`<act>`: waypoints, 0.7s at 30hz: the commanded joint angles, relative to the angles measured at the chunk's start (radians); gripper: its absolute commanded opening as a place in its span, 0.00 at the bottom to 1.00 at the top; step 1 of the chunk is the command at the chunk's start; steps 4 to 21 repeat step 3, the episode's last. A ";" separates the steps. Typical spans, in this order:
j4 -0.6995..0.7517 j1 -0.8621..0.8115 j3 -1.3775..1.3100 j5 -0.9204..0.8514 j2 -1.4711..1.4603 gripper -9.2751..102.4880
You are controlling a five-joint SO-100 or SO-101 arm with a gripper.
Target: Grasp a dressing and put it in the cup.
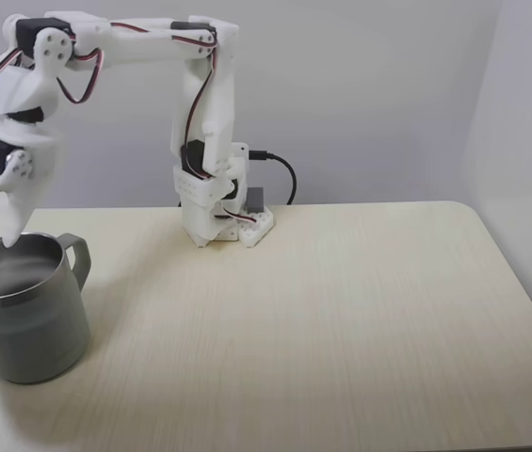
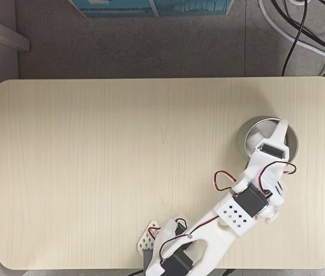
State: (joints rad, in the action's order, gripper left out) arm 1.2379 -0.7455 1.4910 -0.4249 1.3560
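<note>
Claw point(image 2: 278, 127) over cup point(image 1: 30, 325), cables point(image 2: 300, 29) beyond table point(image 2: 122, 172)

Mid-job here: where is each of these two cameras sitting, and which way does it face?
A fixed view: at table height across from the arm's base, facing the wall; most of the arm shows, gripper at the cup rim.
A fixed view: overhead, looking straight down on the table; arm seen from above, gripper over the cup.
Both share arm, cup and table, mirrored left-right.
</note>
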 commanded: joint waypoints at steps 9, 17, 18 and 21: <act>-0.008 0.000 0.018 0.008 -0.038 0.35; -0.008 0.000 0.018 0.008 -0.038 0.35; -0.008 0.000 0.018 0.008 -0.038 0.35; -0.008 0.000 0.018 0.008 -0.038 0.35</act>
